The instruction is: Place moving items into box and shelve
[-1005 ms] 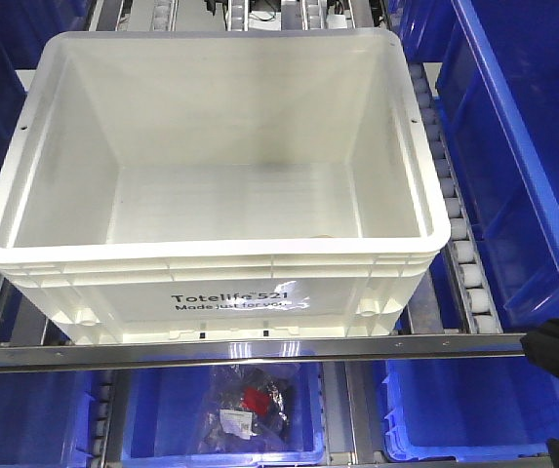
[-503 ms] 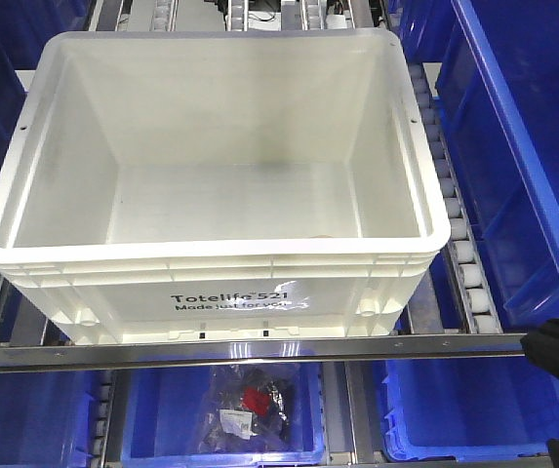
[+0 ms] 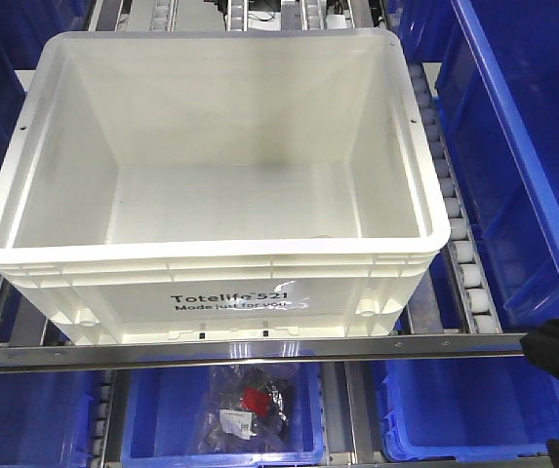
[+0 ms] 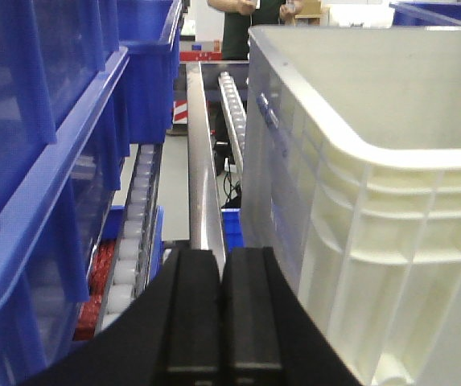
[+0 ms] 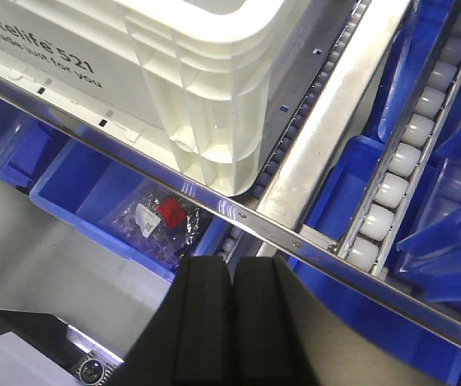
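Box (image 3: pixel 216 263) sits on the roller shelf (image 3: pixel 466 263), w/ bins (image 3: pixel 533 146) to its right and more bins (image 4: pixel 45 161) stacked left of it. Below the shelf's front rail (image 3: pixel 259 351), a lower bin (image 3: pixel 162 409) holds a plastic bag (image 3: pixel 245 405). Right gripper (image 5: pixel 230 281) hangs in front of the box's corner, left gripper (image 4: pixel 220 273) in front of the shelf.

The box (image 3: pixel 216 278) is smooth white plastic with a faint sheen and a ribbed rim. Blue bins (image 3: pixel 528 146) — glossy plastic. The shelf rail (image 5: pixel 214 205) is polished, reflective metal — its rollers (image 5: pixel 407 153) pale plastic. Both end effectors show matt black pads (image 4: pixel 194 322).
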